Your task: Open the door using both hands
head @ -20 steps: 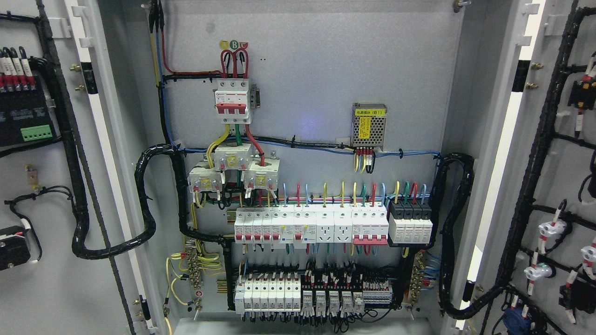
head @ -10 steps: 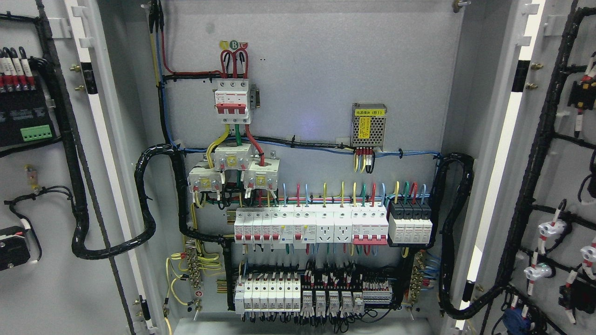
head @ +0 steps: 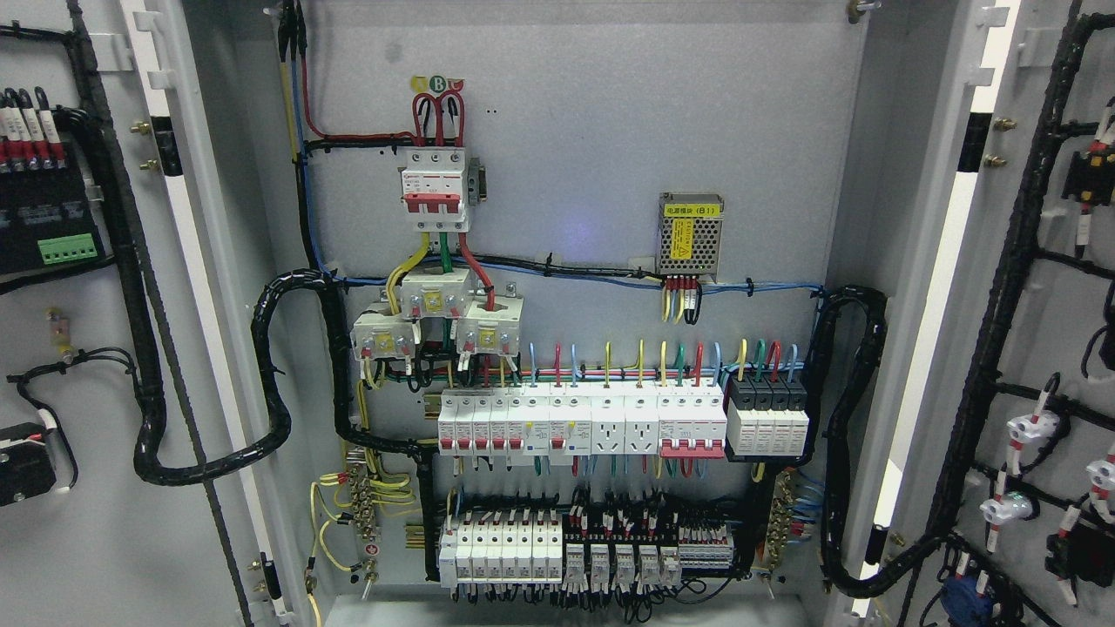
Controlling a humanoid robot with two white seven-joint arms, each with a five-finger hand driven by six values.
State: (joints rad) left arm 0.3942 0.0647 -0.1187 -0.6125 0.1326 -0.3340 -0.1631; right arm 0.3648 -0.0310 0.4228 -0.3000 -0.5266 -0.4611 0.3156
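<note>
Head view: no robot hand or arm shows anywhere, so whether the fingers are wide, narrow or holding something cannot be told.

Left door: the grey sheet-metal left door leaf [head: 104, 488] fills the 9 o'clock side, swung fully outward with its inner face toward the camera. It carries a small green terminal block [head: 70, 250] and black corrugated cable conduit [head: 213, 409] looping across to the cabinet.

Cabinet interior: the pale grey steel back panel [head: 610, 113] sits at centre. A white three-pole main breaker with red toggles [head: 434, 193] is at 11 o'clock, a row of white miniature breakers and sockets [head: 582, 422] lies just below centre, and a perforated metal power-supply box with a yellow label [head: 690, 233] is at 1 o'clock.

Right door: the grey sheet-metal right door leaf [head: 1045, 348] stands open at 3 o'clock, with black wiring harness along its inner face.

Task state: both leaves look wide open (likely finished).

Risk: swinging either leaf further could strain the conduit at the hinges. A hand reaching inward could snag loose wires or trip a breaker toggle.
</note>
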